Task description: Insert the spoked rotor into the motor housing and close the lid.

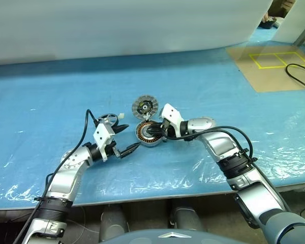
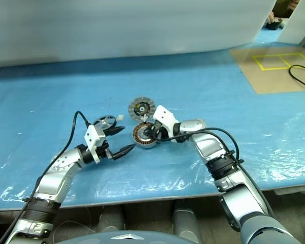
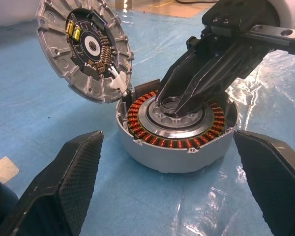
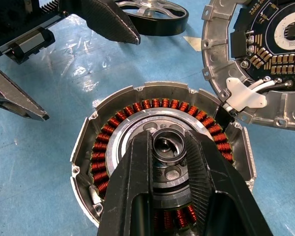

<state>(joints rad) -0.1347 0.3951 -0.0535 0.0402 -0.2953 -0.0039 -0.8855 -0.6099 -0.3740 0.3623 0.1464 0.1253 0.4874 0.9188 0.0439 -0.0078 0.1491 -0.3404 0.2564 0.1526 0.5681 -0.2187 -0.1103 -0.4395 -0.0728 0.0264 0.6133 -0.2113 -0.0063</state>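
Note:
The motor housing (image 4: 113, 142), a round silver can with a ring of copper windings, sits on the blue sheet. My right gripper (image 4: 165, 147) reaches into it from the right, shut on its small central hub. The lid (image 3: 83, 49) stands tilted at the housing's far edge, joined to it by a white connector, with its finned rim and dark circuit face showing. The spoked rotor (image 1: 108, 120) lies flat to the left of the housing. My left gripper (image 1: 128, 137) hangs open and empty just left of the housing, its fingers (image 3: 64, 187) wide apart and facing the can.
The blue plastic sheet (image 1: 51, 101) covers the whole table, wrinkled near the front edge. A brown board (image 1: 274, 66) with yellow tape squares and a black cable (image 1: 300, 76) lies at the far right. A white wall runs along the back.

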